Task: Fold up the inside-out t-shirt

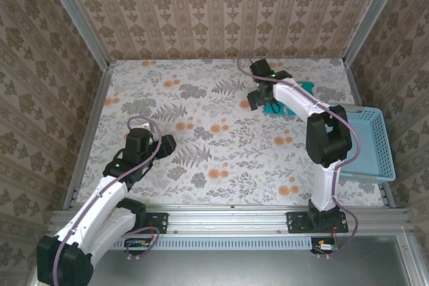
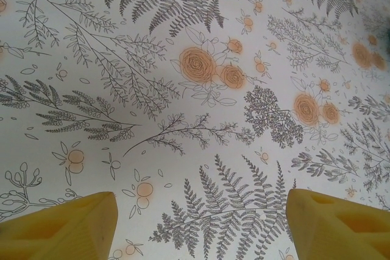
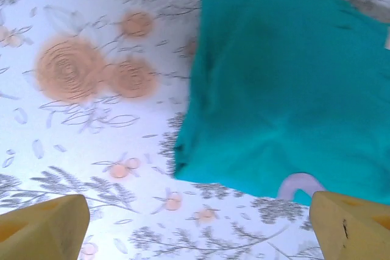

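Teal t-shirt (image 3: pixel 286 89) lay bunched on the table (image 3: pixel 73 150) below my right claw (image 3: pixel 200 211), spread wide; my left claw (image 2: pixel 201 205) gaped wide too.

Bright, even light, faint soft shadows, left wrist view sharp, right wrist view motion-blurred

- Left arm (image 1: pixel 107 195): smooth white tube-shaped segments linked by chunky black joints.
- Right arm (image 1: pixel 326 179): the same white segments, with a large black elbow joint.
- A thin mauve-grey cable (image 1: pixel 143 118) loops along each arm.
- A small green light (image 1: pixel 273 72) glows near each wrist.
- A black base plate (image 1: pixel 322 221) with screws sits at the foot of each arm.
- Left gripper (image 2: pixel 201 223) and right gripper (image 3: pixel 201 226): wedge-shaped yellow plastic fingers (image 2: pixel 61 226) with shallow moulded hollows.
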